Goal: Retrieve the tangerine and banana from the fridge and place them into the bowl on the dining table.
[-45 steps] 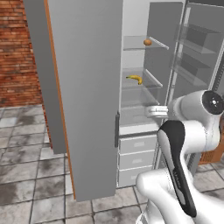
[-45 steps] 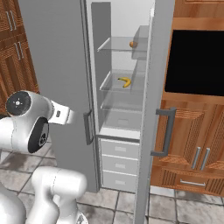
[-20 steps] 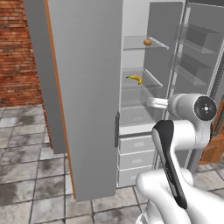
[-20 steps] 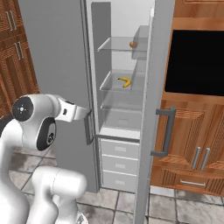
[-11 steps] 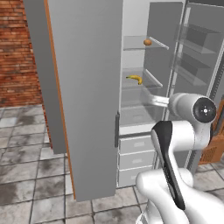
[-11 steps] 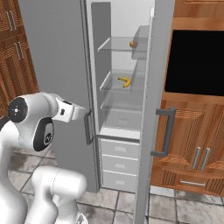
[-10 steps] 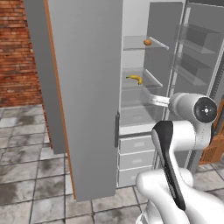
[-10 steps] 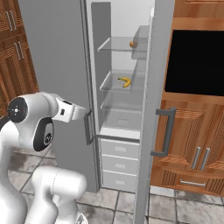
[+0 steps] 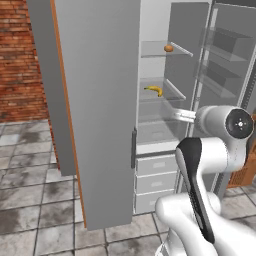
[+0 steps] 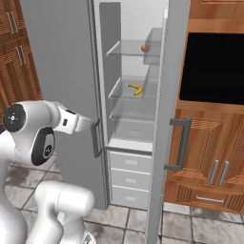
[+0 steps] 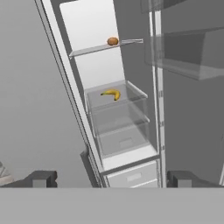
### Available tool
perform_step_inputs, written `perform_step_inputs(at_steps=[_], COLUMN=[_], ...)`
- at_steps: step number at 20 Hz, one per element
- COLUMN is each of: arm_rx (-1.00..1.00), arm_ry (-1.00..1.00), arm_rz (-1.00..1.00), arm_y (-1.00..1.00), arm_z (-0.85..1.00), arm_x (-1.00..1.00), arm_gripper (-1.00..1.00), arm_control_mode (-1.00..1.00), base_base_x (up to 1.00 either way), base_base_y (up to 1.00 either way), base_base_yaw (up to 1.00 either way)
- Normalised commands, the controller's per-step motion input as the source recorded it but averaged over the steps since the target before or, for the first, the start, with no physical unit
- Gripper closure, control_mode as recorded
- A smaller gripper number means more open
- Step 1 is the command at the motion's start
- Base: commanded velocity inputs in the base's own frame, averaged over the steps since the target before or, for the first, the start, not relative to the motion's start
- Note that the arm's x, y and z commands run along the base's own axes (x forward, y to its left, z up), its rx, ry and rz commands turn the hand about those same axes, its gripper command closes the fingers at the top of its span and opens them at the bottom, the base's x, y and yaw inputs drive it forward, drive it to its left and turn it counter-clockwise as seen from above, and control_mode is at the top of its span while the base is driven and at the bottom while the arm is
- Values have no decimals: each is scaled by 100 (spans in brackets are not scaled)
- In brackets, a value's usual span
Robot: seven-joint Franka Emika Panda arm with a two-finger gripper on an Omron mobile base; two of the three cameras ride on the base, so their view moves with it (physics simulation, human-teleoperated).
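Observation:
The fridge (image 9: 100, 100) stands with only its right door swung open. On its top glass shelf sits the tangerine (image 9: 168, 48) (image 10: 144, 48) (image 11: 113, 41). One shelf lower lies the banana (image 9: 154, 90) (image 10: 137, 88) (image 11: 111, 93). In the hand view my gripper (image 11: 113, 179) is open with nothing between its fingertips (image 11: 41, 178), and it looks into the fridge from above the banana's shelf and short of both fruits. My wrist (image 9: 184, 115) reaches toward the fridge opening above the height of the lower shelves.
The left fridge door (image 10: 57, 57) with its dark handle (image 10: 96, 138) is close beside my hand. The right door (image 10: 171, 95) carries clear bins. White drawers (image 9: 155, 165) fill the fridge bottom. Wooden cabinets and a black oven (image 10: 214, 62) stand to the right, a brick wall (image 9: 20, 60) to the left.
Since two seconds ago my elbow has swung round and the hand has edged toward the fridge opening. Over the last half second almost nothing moves. The fruits stay put.

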Motion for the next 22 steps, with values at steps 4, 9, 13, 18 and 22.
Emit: perform_step_inputs(at_steps=[4,9,13,18,22], arm_rx=[0,0,0,0,0], arm_ry=[1,0,0,0,0], arm_rz=[0,0,0,0,0], arm_y=[4,0,0,0,0], arm_z=[0,0,0,0,0], arm_x=[-5,0,0,0,0], arm_gripper=[-100,-100,-100,-100,-100], arm_control_mode=[100,100,100,100,100], base_base_x=[-5,0,21,42,68], base_base_y=[8,-4,-16,-13,-4], base_base_yaw=[0,-7,-16,-16,-13])
